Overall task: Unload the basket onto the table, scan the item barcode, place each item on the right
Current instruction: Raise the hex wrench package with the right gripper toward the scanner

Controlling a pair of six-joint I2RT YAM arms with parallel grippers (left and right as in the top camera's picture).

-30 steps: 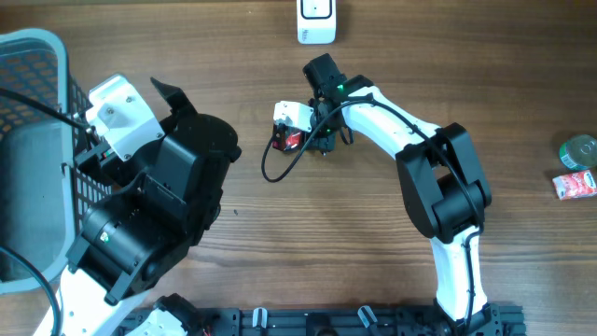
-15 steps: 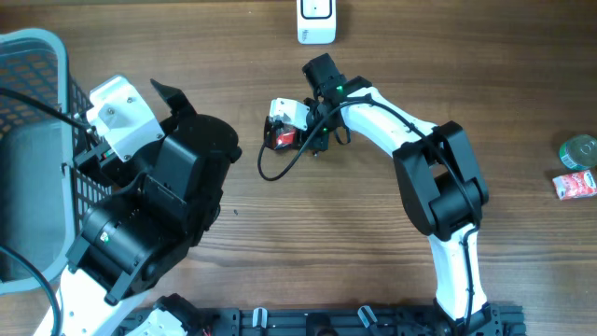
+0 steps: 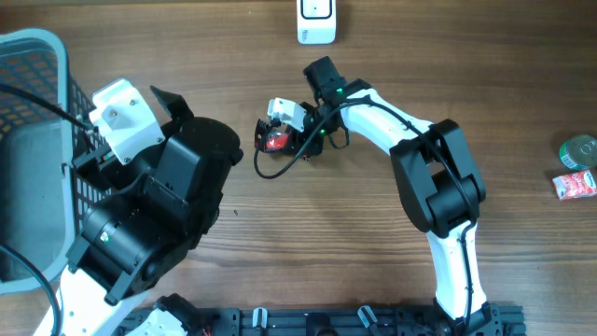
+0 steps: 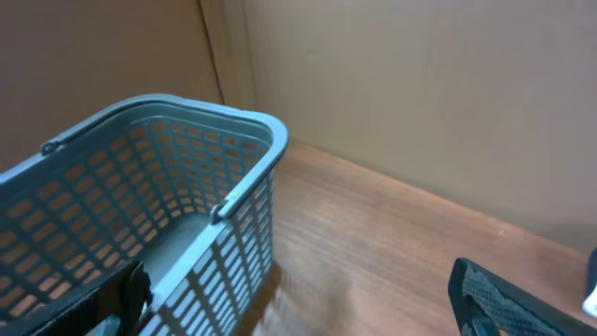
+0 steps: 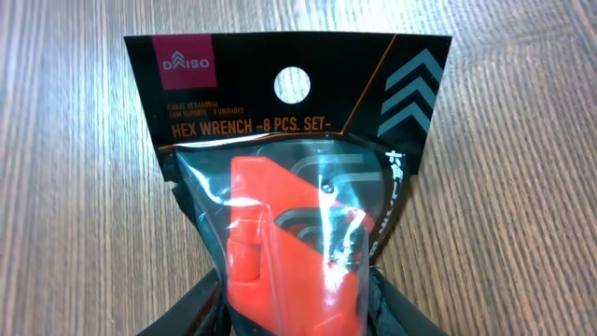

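The item is a black packet [image 5: 289, 121] labelled "HEX WRENCH", with a red holder [image 5: 298, 243] inside clear plastic. My right gripper [image 5: 294, 319] is shut on its lower end, a black finger on each side. From above, the packet [image 3: 277, 131] hangs just over the wooden table left of centre, with the right gripper [image 3: 300, 137] on its right side. No barcode shows in any view. A white scanner [image 3: 316, 21] stands at the far edge. My left gripper [image 4: 308, 313] is open and holds nothing, beside the grey basket [image 4: 187, 121].
The grey basket [image 3: 28, 56] fills the left edge, and the bulky left arm [image 3: 159, 205] rises next to it. A green can [image 3: 580, 149] and a red-and-white packet [image 3: 575, 185] lie at the far right. A black cable loop [image 3: 266, 170] hangs below the item.
My right gripper has carried the packet a little to the left and turned it slightly. The left arm has not moved.
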